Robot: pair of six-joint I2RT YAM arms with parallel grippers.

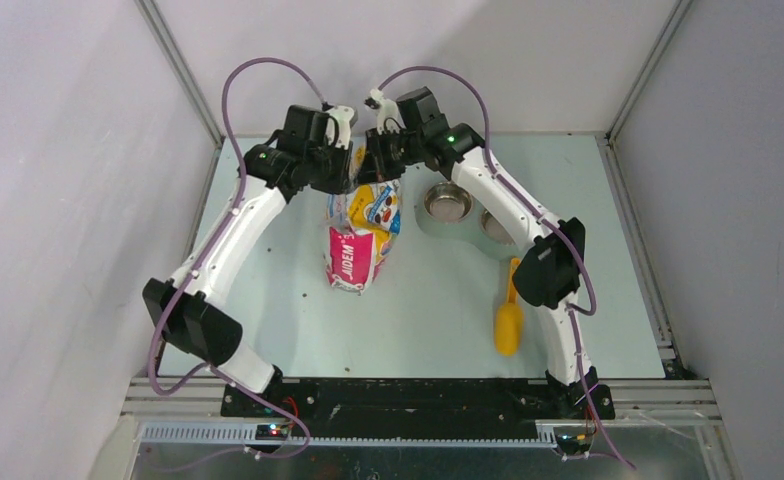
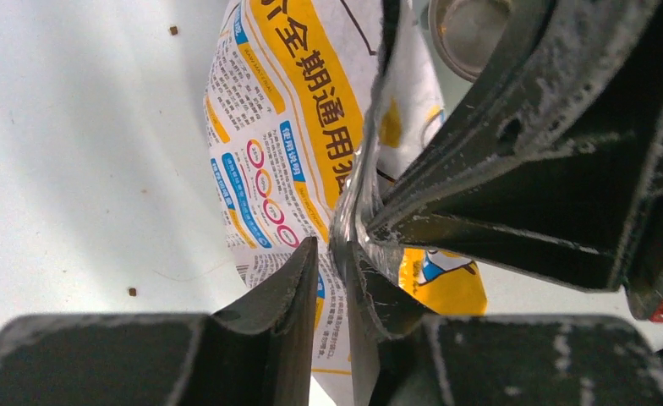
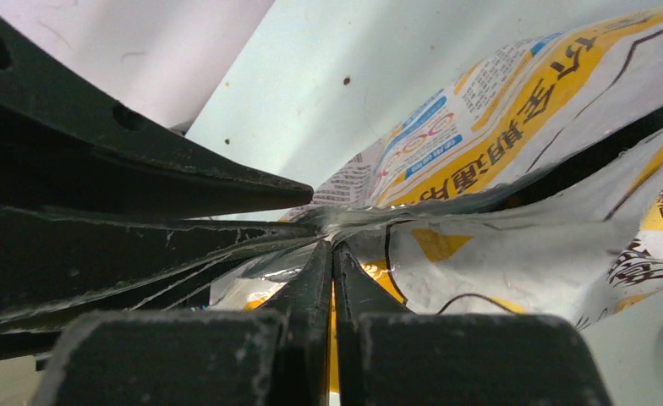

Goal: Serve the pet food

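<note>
- In the overhead view the light is bright, even and diffuse, coming from above. The pale walls and the table look flat, almost washed out.
- Shadows are soft, with faint grey patches under the left arm and beside the pet-food bag.
- The bag's glossy film and the steel bowl carry small glints.
- The wide lens splays the frame rail outward towards the corner.
- In the left wrist view the table is blown nearly white. The bag's print is crisp, while the left gripper is dark and soft-edged close to the lens.
- In the right wrist view the right gripper is a murky, underexposed mass. The crumpled bag seal sparkles, and the print blurs towards the right edge.
</note>
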